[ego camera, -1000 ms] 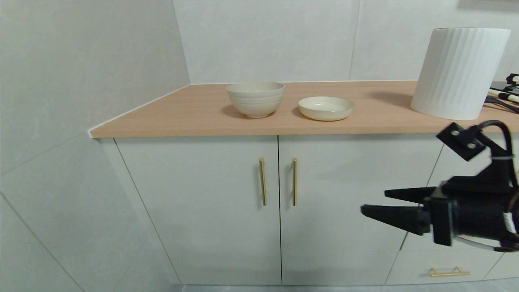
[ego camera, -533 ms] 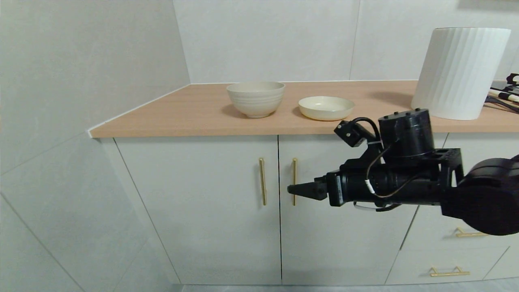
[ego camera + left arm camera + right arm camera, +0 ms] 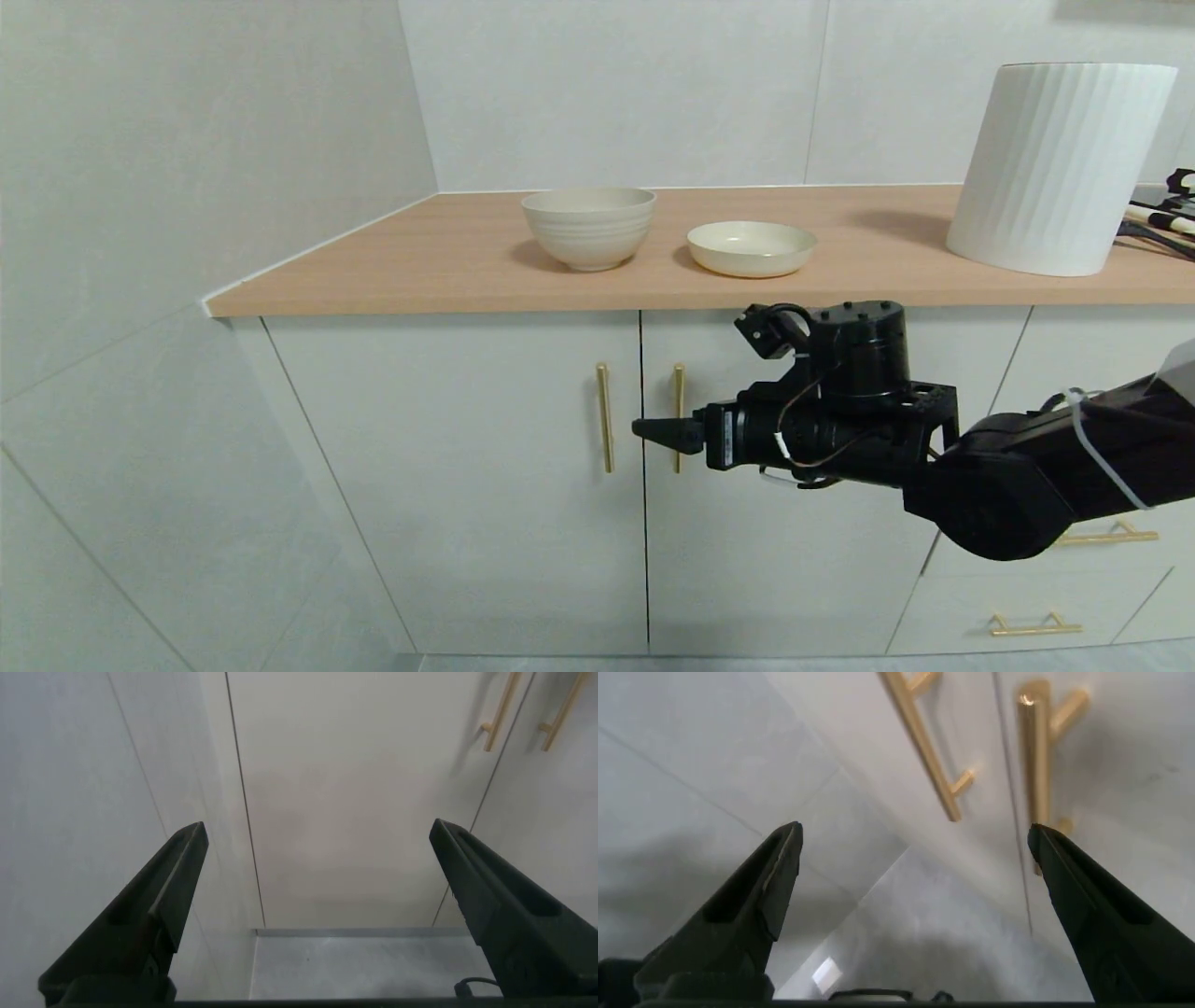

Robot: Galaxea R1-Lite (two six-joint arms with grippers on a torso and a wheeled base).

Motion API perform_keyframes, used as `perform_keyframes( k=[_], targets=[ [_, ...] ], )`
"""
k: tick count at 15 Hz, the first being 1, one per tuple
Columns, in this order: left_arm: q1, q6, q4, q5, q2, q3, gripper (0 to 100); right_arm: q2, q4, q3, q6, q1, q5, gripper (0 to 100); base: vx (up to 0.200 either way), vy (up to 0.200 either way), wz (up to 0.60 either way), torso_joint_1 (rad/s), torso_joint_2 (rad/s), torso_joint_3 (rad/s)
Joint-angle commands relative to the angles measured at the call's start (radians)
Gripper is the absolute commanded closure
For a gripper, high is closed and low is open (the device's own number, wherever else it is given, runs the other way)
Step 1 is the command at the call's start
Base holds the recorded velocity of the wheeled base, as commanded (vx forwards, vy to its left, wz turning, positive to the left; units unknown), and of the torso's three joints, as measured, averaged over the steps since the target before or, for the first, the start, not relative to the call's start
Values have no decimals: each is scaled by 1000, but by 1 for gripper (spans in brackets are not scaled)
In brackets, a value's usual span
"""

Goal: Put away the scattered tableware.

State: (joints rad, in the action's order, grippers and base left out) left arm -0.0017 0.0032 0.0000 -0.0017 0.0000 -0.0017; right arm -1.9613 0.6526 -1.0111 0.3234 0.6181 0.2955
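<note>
A ribbed cream bowl [image 3: 588, 227] and a shallow cream dish [image 3: 752, 248] stand side by side on the wooden countertop [image 3: 420, 266]. Below them are two white cabinet doors, both closed, with brass handles [image 3: 605, 417] [image 3: 679, 417] on either side of the middle seam. My right gripper [image 3: 658, 431] is level with the handles, its tip in front of the right-hand one. In the right wrist view, the gripper [image 3: 913, 835] is open, with both handles [image 3: 929, 747] [image 3: 1036, 765] just ahead between its fingers. My left gripper [image 3: 318, 831] is open and empty, low before the cabinet front.
A tall white ribbed container [image 3: 1060, 168] stands on the counter at the right, with dark utensils [image 3: 1162, 219] behind it. A tiled wall closes the left side. Drawers with brass pulls [image 3: 1034, 627] lie right of the doors. In the left wrist view, grey floor [image 3: 355, 966] lies below.
My right arm has swung left and in toward the cabinet doors. Its gripper has turned edge-on, and its tip has gone from well right of the handles to the right door's handle.
</note>
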Motion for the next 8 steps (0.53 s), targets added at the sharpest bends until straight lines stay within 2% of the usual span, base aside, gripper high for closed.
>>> perform_keyframes(
  k=[1,5,8],
  targets=[
    [0,0,0,0,0,0,0,-38,30,5,0,0,-7,0,0,0,0,0,0,0],
    [0,0,0,0,0,0,0,-110,141,0,0,0,-73,0,0,0,0,0,0,0],
    [0,0,0,0,0,0,0,-143,239,5,36,3,-79,0,0,0,0,0,0,0]
  ],
)
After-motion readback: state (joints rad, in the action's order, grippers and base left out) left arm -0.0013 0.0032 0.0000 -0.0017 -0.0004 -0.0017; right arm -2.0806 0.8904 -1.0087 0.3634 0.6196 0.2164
